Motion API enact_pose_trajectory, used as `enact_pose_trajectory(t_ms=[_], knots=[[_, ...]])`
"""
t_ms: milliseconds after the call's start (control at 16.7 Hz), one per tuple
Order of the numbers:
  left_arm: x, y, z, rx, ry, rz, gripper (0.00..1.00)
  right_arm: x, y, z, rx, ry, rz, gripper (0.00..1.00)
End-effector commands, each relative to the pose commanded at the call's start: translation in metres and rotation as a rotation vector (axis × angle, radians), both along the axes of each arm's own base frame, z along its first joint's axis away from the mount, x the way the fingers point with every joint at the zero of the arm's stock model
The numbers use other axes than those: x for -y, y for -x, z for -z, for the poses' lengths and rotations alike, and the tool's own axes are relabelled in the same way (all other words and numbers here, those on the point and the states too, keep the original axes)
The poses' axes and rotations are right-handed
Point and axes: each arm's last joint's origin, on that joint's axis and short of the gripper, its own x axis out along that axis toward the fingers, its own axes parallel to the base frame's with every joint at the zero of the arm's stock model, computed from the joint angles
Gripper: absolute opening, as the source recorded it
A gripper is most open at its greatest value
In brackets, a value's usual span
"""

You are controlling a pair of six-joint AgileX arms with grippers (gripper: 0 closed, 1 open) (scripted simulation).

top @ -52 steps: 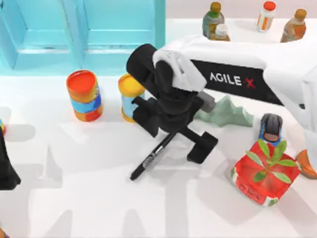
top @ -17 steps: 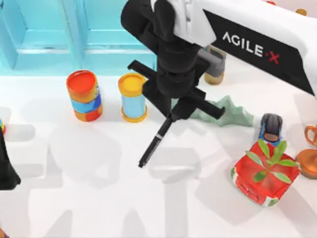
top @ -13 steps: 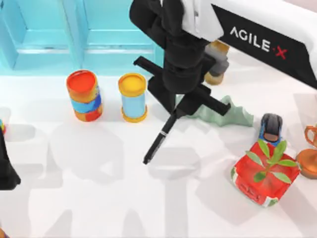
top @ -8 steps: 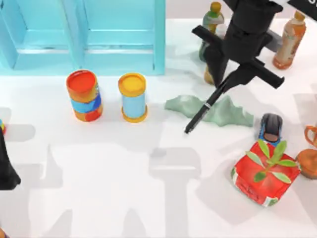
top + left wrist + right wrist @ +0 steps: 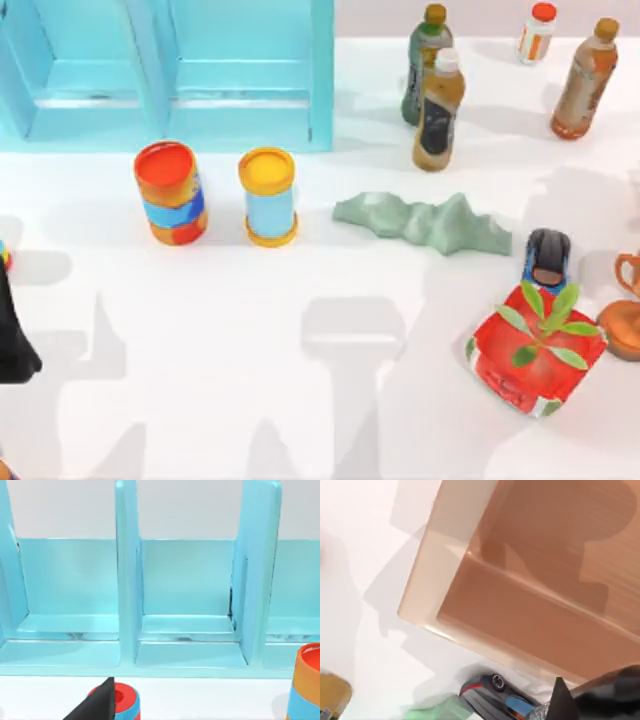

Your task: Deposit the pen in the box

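The pen is partly in view at my right gripper. A tan wooden box [image 5: 427, 580] with a stepped floor lies open below my right wrist camera, and its inside looks bare. A dark edge of my right gripper [image 5: 568, 704] shows over the box's near corner, beside the blurred dark shape of the pen. My left arm [image 5: 12, 340] is parked at the table's left edge. A black tip of my left gripper [image 5: 96, 707] faces the blue shelf unit [image 5: 185, 605].
Two coloured cans [image 5: 170, 192] [image 5: 268, 196] stand in front of the blue shelf unit [image 5: 170, 70]. Bottles [image 5: 438, 110] stand at the back right. A green rock shape [image 5: 425, 222], a toy car [image 5: 547, 258], a red planter [image 5: 535, 352] and a bronze cup [image 5: 625, 322] crowd the right side.
My right arm lifted the pen off the table's middle, carried it toward the back right, and has left the top view with it.
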Motion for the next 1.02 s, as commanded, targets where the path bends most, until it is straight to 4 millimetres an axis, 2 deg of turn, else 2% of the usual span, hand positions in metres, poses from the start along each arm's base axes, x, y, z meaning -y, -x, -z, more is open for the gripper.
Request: enact_pose_trajectory(t_ms=[120, 180, 300, 420, 600, 900, 1020], knots=[[0.000, 0.000, 0.000, 0.000, 0.000, 0.000, 1.00, 0.070, 0.036, 0.005, 0.008, -0.056, 0.105, 0.00], [0.000, 0.000, 0.000, 0.000, 0.000, 0.000, 1.00, 0.099, 0.055, 0.009, 0.012, -0.082, 0.152, 0.00], [0.000, 0.000, 0.000, 0.000, 0.000, 0.000, 1.00, 0.142, 0.092, 0.016, 0.020, -0.129, 0.229, 0.00], [0.000, 0.000, 0.000, 0.000, 0.000, 0.000, 1.00, 0.170, 0.120, 0.023, 0.023, -0.167, 0.283, 0.00], [0.000, 0.000, 0.000, 0.000, 0.000, 0.000, 1.00, 0.187, 0.139, 0.031, 0.020, -0.197, 0.318, 0.00], [0.000, 0.000, 0.000, 0.000, 0.000, 0.000, 1.00, 0.186, 0.138, 0.029, 0.025, -0.190, 0.315, 0.00], [0.000, 0.000, 0.000, 0.000, 0.000, 0.000, 1.00, 0.176, 0.130, 0.023, 0.055, -0.190, 0.304, 0.00]])
